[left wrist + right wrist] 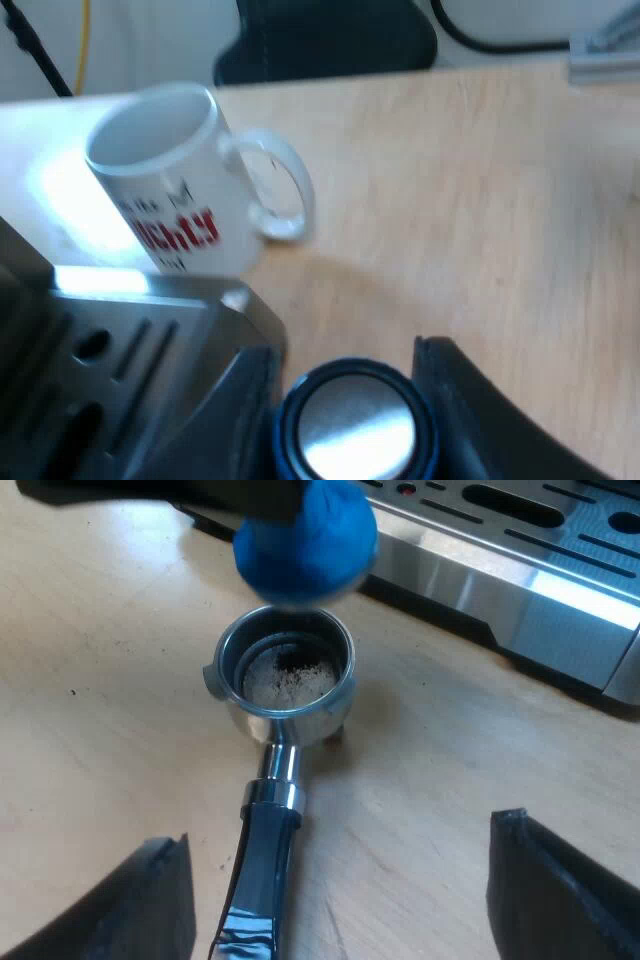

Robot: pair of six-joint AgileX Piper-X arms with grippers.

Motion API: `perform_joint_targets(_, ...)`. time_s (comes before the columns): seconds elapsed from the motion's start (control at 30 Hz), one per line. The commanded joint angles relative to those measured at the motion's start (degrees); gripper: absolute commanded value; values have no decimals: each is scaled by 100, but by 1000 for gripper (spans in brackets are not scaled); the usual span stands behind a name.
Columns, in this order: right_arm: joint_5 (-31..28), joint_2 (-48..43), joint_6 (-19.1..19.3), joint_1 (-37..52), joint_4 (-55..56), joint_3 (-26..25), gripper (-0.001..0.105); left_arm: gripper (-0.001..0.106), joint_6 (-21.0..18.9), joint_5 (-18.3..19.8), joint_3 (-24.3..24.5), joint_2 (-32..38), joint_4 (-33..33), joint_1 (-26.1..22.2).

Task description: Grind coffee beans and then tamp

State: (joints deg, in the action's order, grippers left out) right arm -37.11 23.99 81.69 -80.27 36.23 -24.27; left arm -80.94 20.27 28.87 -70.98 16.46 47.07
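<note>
Left wrist view: hand (340, 358) around tamper (356, 432)

The tamper (355, 425) is gripped between the fingers of the left hand (345, 352) and is held just above the basket of the holder (288, 680), which is laid on the worktop (100, 730). The holder's handle is pointed toward the right hand (340, 895), between its spread fingers and untouched. Beyond the left hand, a mug (185, 185) is set on the worktop at the edge of the machine's tray (120, 370).
</note>
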Motion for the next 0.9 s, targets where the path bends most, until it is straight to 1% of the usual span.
perform_joint_targets(0.03,-40,-27,37,16,-128,-2,63,10,-20,-36,16,305,103,4)
perform_joint_targets(0.2,-40,-27,37,16,-522,-2,63,10,-20,-212,16,732,-165,4)
perform_joint_targets(0.37,-40,-27,37,16,-798,-2,63,10,-20,-494,16,1100,-984,4)
perform_joint_targets(0.4,-40,-27,37,16,-878,-2,63,10,-24,-582,16,1189,-1246,4)
perform_joint_targets(0.47,-27,-27,116,16,-1041,-2,63,10,-79,-711,16,1307,-1558,4)
perform_joint_targets(0.5,14,-27,373,16,-1188,-2,63,10,-154,-814,16,1363,-1754,4)
perform_joint_targets(0.53,105,-27,712,16,-1297,-2,63,10,-242,-892,16,1414,-1931,4)
perform_joint_targets(0.57,191,-27,962,16,-1390,-2,63,10,-312,-919,16,1435,-1976,4)
perform_joint_targets(0.63,591,-27,1887,16,-1620,-2,63,10,-591,-935,16,1475,-2203,-68)
perform_joint_targets(0.67,644,-27,2053,16,-1689,-2,63,10,-677,-933,16,1479,-2265,-99)
perform_joint_targets(0.7,720,-27,2152,16,-1817,-2,63,10,-804,-934,16,1478,-2323,-173)
perform_joint_targets(0.9,735,-27,2102,16,-1957,-2,63,10,-815,-896,16,1478,-2559,-752)
